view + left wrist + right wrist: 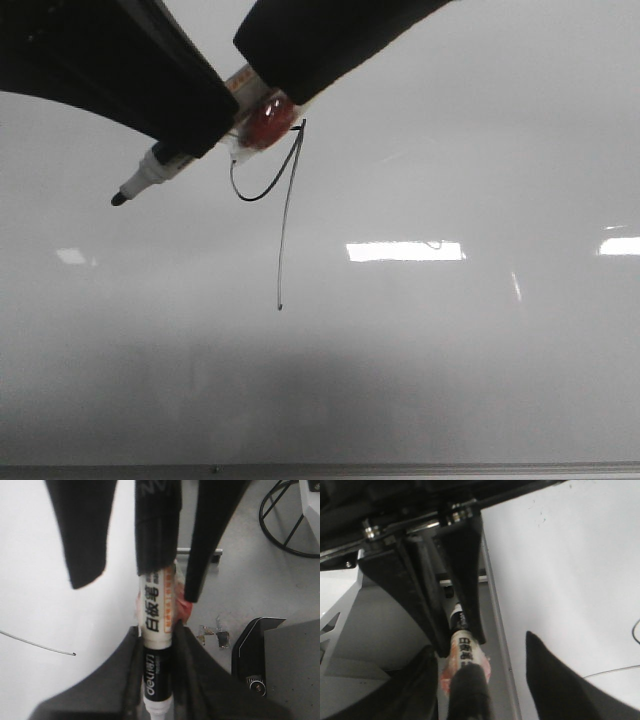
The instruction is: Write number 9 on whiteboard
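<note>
Item: number 9 (pixel 287 220), thin black line on whiteboard (pixel 450 380), left of centre. Tail runs near-far w/ slight slant, free end nearest; loop at far end, partly hidden behind the hands. Figure reads as complete.

Tool: marker (pixel 157 630). Long axis runs from far-right to near-left in front view; nib points near-left and sits left of the loop, clear of the line. Nib-to-board contact: cannot tell.

Left hand (pixel 157 635): closed on marker barrel approx. mid-length, firm pinch both sides.

Right hand (pixel 480 650): fingers spread wide, straddling marker's rear end by the red tape; no grip evident.

Handling, judged: marker light, stiff, smooth plastic, so may twist or slip under writing pressure; best held mid-barrel, as now. Board rigid, glossy; fresh ink smears if brushed.
</note>
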`<state>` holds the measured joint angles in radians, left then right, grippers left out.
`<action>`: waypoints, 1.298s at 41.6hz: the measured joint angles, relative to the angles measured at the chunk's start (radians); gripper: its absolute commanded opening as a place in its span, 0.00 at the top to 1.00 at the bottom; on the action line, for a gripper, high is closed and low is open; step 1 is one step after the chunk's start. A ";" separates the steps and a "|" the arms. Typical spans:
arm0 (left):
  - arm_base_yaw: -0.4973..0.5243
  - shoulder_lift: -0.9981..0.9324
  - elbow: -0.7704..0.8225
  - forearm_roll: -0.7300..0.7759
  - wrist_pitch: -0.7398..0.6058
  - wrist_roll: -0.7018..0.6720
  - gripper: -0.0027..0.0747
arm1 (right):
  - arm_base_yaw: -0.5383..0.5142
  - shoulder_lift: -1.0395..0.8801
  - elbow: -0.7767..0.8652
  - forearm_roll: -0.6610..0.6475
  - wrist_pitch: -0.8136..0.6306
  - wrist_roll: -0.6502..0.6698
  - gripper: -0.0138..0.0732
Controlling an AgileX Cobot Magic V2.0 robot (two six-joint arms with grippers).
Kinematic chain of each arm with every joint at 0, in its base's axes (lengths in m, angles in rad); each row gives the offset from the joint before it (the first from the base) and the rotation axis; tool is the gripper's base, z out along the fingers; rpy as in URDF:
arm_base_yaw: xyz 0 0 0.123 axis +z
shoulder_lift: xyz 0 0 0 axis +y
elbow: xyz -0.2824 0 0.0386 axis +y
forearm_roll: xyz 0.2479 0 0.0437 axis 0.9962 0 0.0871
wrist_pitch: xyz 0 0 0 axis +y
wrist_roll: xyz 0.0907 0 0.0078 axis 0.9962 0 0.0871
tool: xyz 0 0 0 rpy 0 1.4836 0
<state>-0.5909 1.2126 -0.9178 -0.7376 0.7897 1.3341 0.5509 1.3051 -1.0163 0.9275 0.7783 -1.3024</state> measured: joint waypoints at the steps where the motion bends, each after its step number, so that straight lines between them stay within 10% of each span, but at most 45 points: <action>1: 0.000 0.000 0.000 0.003 -0.002 0.000 0.99 | 0.000 -0.005 0.000 0.001 -0.008 0.002 0.26; 14: 0.026 0.000 0.000 0.198 -0.110 -0.269 0.99 | -0.092 -0.159 0.032 0.010 -0.081 0.050 0.28; 23: 0.309 0.000 0.022 0.235 -0.142 -0.585 0.99 | -0.281 -0.446 0.246 0.012 -0.095 0.102 0.63; 34: 0.553 0.000 0.164 0.157 -0.319 -0.630 0.99 | -0.359 -0.719 0.493 0.012 -0.095 0.109 0.93; 54: 0.596 0.164 0.278 0.046 -0.714 -0.630 0.99 | -0.361 -0.800 0.569 0.012 -0.107 0.111 0.92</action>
<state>0.0052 1.3764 -0.6395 -0.6913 0.0755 0.7040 0.1901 0.5047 -0.4468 0.9399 0.6712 -1.1915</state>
